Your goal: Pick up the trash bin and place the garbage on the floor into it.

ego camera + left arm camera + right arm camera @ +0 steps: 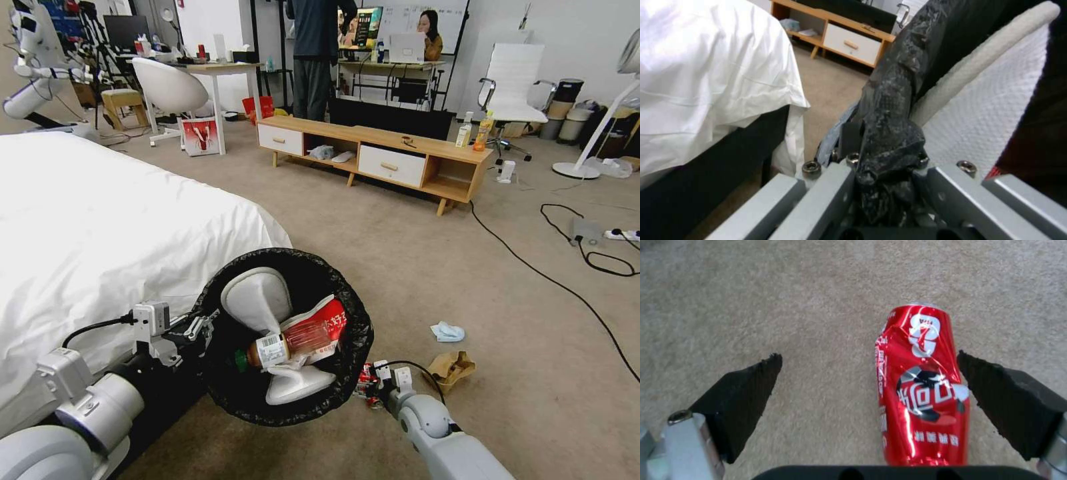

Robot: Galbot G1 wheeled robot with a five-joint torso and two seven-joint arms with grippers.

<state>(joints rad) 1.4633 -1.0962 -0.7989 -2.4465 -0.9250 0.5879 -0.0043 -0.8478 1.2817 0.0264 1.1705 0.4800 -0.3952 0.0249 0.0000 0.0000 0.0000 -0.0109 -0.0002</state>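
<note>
Here the left gripper [887, 186] pinches the rim of the trash bin [287, 337], held beside the bed [100, 233]. Just right of the bin, the right gripper [869, 373], fingers spread, straddles the can [922, 390] on the floor [533, 347].

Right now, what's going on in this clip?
The left end effector is shut on the bag-lined rim of the trash bin, holding it beside the white bed. A small bottle and a red-and-white carton already lie inside. The right end effector is down at the carpet, open, with the crushed red can between its pads, not yet gripped. A light-blue face mask and a crumpled brown paper bag lie on the floor nearby.
</note>
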